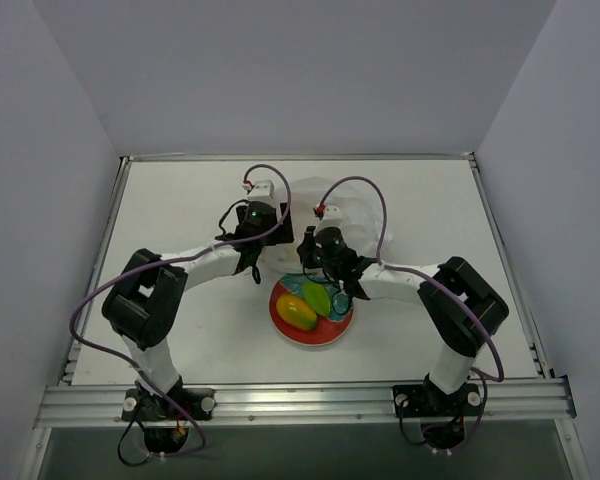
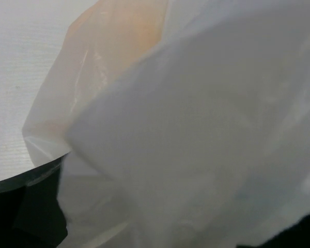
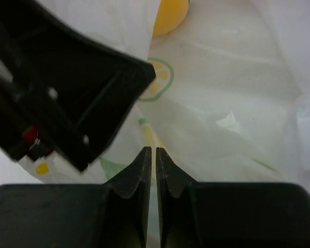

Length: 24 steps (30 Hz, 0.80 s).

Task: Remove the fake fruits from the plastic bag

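The bag (image 1: 352, 212) is thin, crinkly white film with faint green and yellow print, in the overhead frame's upper middle. There are three fruits. A yellow-orange fruit (image 1: 296, 313) and a green fruit (image 1: 317, 297) lie on the one plate (image 1: 332, 333) at centre. An orange fruit (image 3: 170, 15) sits inside the bag, at the top of the right wrist frame, above the right pincer (image 3: 151, 155), whose fingers are pressed together. The left pincer (image 3: 93, 88), upper left there, is spread at the bag.

Top view: bright, even, diffuse overhead light. Soft faint shadows on table (image 1: 170, 215). Sharp focus, small glints on fruits (image 1: 300, 312).
Left wrist: bag (image 2: 196, 134) against lens, all blurred, milky. Orange glow upper left, black lower-left corner.
Right wrist: fingers (image 3: 129, 181) dark, soft-edged. Bag bright, washed out at right.
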### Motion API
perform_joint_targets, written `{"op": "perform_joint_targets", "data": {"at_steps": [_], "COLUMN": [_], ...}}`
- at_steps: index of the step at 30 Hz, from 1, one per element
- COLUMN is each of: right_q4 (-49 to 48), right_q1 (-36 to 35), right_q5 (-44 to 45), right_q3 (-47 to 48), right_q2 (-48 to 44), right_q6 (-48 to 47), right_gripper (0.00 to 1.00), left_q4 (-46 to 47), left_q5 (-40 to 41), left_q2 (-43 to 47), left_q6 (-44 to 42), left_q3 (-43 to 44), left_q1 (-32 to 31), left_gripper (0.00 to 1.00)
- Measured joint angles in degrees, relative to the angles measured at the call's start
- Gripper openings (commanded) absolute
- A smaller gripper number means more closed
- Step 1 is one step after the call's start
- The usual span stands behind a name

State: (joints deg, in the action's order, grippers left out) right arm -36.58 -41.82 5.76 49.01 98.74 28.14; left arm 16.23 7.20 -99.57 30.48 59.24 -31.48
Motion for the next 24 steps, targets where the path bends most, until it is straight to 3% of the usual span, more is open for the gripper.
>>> {"op": "perform_joint_targets", "data": {"at_steps": [3,4,7,10,16,24], "right_q4": [-0.63,-0.61,-0.57,-0.83,0.42,3.34], "right_q1": [-0.50,-0.59,0.09,2.64,7.02,6.54], "right_q5": [0.02,0.24,1.03,2.05,4.74,8.52], "right_q3": [-2.95,-3.82,-5.53,-6.62,-9.51,-10.40], "right_q2": [-0.42,-0.57,-0.76,-0.96,-3.96,-10.73], "right_q6": [0.85,0.96,1.05,1.51,2.34,3.13], "right_gripper": [0.05,0.05,0.05,0.05,0.04,0.08], "left_q4": [-1.90,-2.54,-3.74,-3.08,0.72,4.87], "left_q5": [3.13,4.20,6.73,8.22,8.90,7.65], "left_q2": [-2.95,-3.39,-3.74,-3.10,-0.11,4.04], "left_q6": [-1.62,-2.25,-3.61,-4.50,-4.00,-0.33], "left_q3": [1.53,1.55,1.55,1.25,-3.15,-8.61], "left_q1": [0.00,0.00,0.02,0.11,2.23,6.05], "left_gripper": [0.48,0.33,0.13,0.03,0.02,0.02]}}
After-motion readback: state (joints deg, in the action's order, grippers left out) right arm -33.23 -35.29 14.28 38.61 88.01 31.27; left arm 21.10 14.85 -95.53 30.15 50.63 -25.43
